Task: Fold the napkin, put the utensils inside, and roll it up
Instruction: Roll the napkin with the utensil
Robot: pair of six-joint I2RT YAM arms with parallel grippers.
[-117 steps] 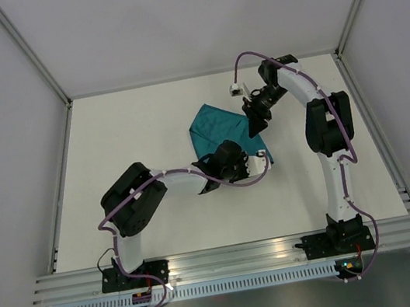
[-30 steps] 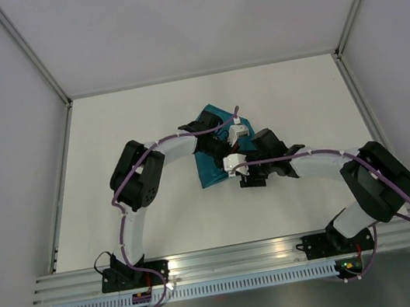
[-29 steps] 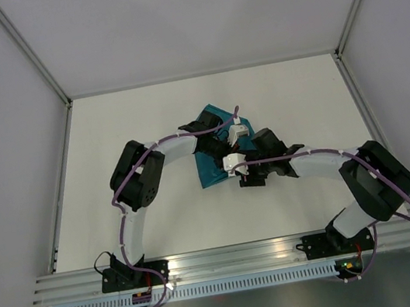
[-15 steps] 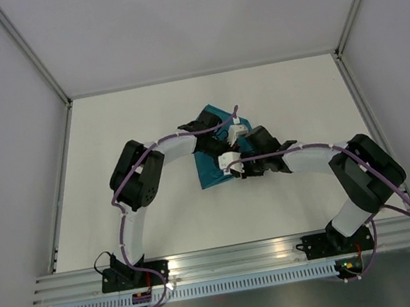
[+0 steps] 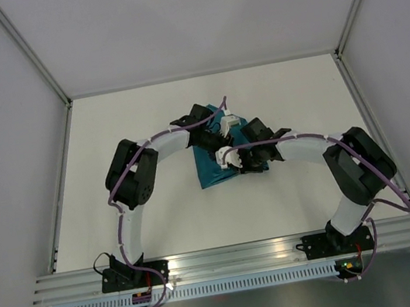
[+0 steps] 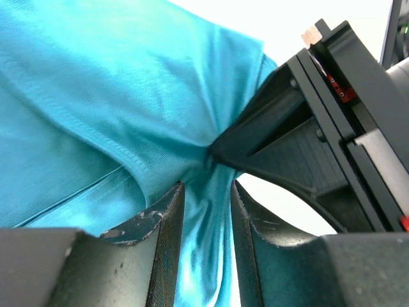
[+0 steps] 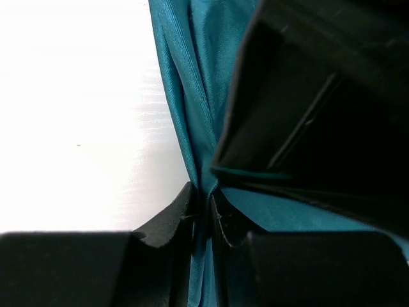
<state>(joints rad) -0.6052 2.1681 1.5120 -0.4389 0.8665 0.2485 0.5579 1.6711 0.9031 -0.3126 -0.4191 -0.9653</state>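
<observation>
The teal napkin [image 5: 209, 170] lies crumpled mid-table, partly hidden under both wrists. My left gripper [image 5: 224, 128] is over its far part. In the left wrist view the napkin [image 6: 115, 102] fills the frame, and the left gripper [image 6: 206, 220] is open, a loose fold hanging between its parted fingers [image 6: 167, 211]. My right gripper [image 5: 239, 157] comes in from the right and is shut on a thin fold of the napkin [image 7: 185, 77]; its jaws [image 7: 203, 208] pinch the cloth just beside the left gripper's black body [image 7: 319, 109]. No utensils are in view.
The white table [image 5: 122, 128] is bounded by aluminium rails [image 5: 61, 185] at the left, right and near edges. The two wrists are crowded together over the cloth, the right gripper's finger [image 6: 287, 147] almost touching the left one.
The left gripper has opened, loosening its hold on the cloth. The right arm has moved left and closer to the bases, and its jaws have closed on a fold of the napkin.
</observation>
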